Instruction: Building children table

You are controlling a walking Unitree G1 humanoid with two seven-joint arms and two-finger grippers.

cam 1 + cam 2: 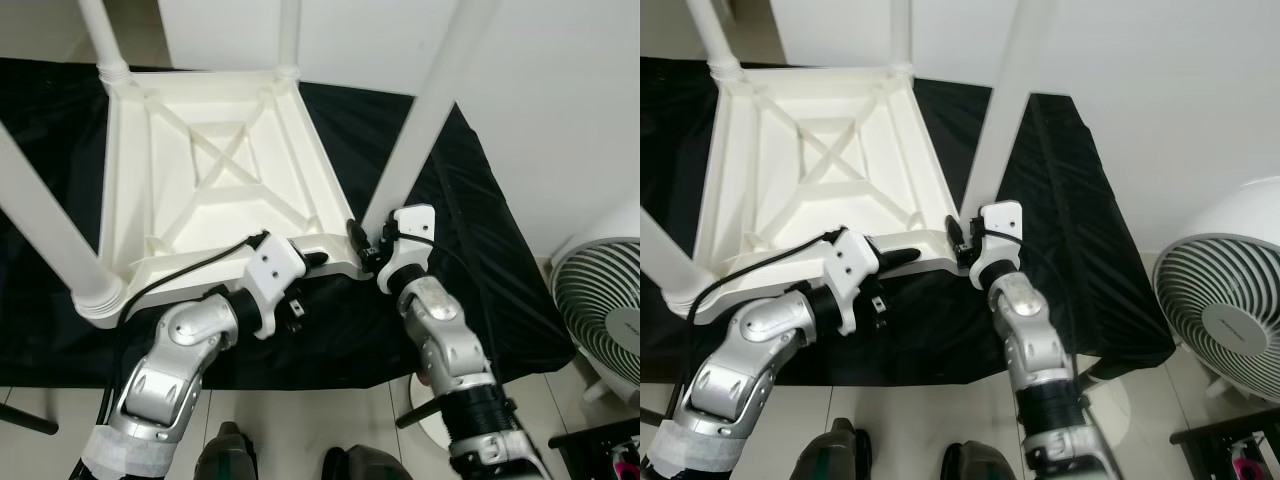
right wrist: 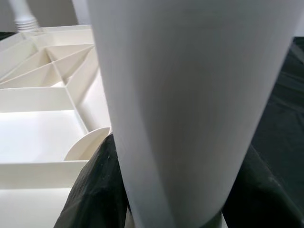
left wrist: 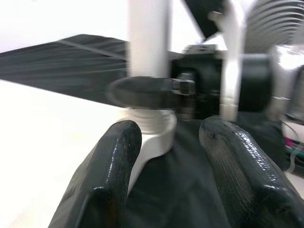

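The white plastic children's table (image 1: pixel 215 170) lies upside down on a black cloth (image 1: pixel 470 250) spread over a work table, with all four legs standing up from its corners. The right gripper (image 1: pixel 368 243) has its two black fingers closed around the base of the near right leg (image 1: pixel 425 120); in the right wrist view that leg sits squarely between the fingers, pressed on both sides. The left gripper (image 1: pixel 902 258) rests just beside the same corner, its fingers (image 3: pixel 111 161) spread apart and holding nothing, with the table's rim between them. This looks like the seating of the last leg. The next move probably calls for a twist or a firm downward push on that leg while the left gripper steadies the frame. A white fan (image 1: pixel 1230 300) stands well apart from both grippers.
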